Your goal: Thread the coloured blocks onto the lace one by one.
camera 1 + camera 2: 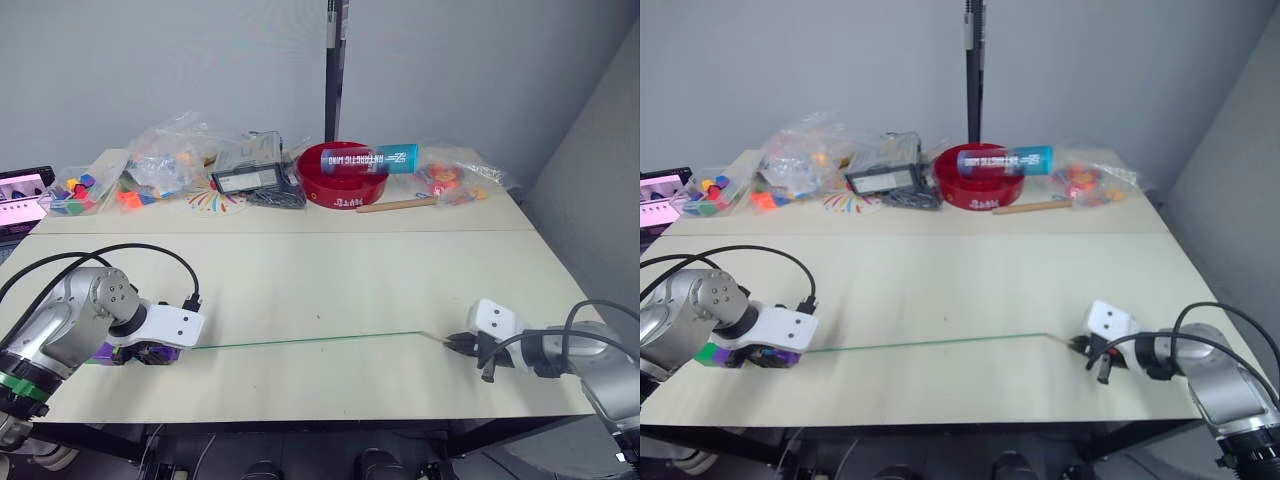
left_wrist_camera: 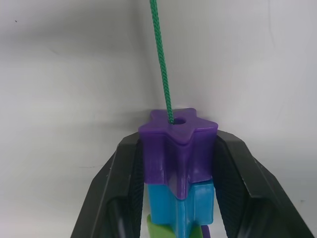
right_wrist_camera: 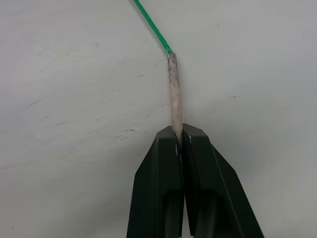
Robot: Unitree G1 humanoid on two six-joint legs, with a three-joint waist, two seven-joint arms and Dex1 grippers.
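My left gripper (image 2: 178, 141) is shut on a stack of coloured blocks at the table's front left. A purple star-shaped block (image 2: 174, 158) is foremost, with a blue block (image 2: 184, 203) and a light green block (image 2: 159, 229) behind it. The green lace (image 2: 161, 59) enters the hole in the purple block. From there the lace (image 1: 310, 340) runs straight across the table to the right. My right gripper (image 3: 180, 133) is shut on its pale stiff tip (image 3: 173, 94) and lies low over the table at the front right (image 1: 460, 343).
Along the back of the table (image 1: 330, 270) stand a red bowl (image 1: 342, 185) with a blue tube across it, clear bags of toy pieces (image 1: 170, 150), a box of coloured pieces (image 1: 75, 192), a wooden stick (image 1: 397, 205) and another bag (image 1: 452, 180).
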